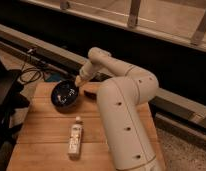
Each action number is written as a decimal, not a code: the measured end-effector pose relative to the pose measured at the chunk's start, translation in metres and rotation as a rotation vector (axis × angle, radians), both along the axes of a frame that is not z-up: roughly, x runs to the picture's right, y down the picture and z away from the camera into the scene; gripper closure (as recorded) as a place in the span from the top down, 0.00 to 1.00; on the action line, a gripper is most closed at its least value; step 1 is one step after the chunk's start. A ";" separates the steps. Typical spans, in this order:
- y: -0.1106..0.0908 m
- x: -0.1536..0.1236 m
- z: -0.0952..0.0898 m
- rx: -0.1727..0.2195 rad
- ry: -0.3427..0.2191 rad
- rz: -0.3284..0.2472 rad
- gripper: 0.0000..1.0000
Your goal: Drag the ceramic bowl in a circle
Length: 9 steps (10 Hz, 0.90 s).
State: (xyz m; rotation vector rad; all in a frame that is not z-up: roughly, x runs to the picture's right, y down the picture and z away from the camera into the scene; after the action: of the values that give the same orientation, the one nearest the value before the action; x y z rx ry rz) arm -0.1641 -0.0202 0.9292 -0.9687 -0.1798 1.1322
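Observation:
The ceramic bowl (65, 94), dark and glossy with pale speckles inside, sits on the wooden table (46, 130) near its far left corner. My gripper (79, 83) is at the end of the white arm (121, 100), right at the bowl's far right rim. The contact point itself is visible below the wrist.
A small white bottle (74, 138) lies on the table in front of the bowl. The bulky white arm covers the table's right side. Black cables (31, 75) lie on the floor to the left. A dark ledge and railing run behind the table.

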 end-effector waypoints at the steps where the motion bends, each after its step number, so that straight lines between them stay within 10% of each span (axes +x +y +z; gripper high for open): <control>1: 0.008 -0.020 -0.003 -0.002 -0.022 -0.013 0.00; 5: 0.067 -0.104 -0.032 -0.020 -0.101 -0.070 0.00; 9: 0.088 -0.112 -0.047 -0.037 -0.042 -0.038 0.00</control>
State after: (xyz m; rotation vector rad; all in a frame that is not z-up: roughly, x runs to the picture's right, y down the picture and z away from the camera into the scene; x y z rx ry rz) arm -0.2758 0.0680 0.8818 -1.0254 -0.1739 1.0840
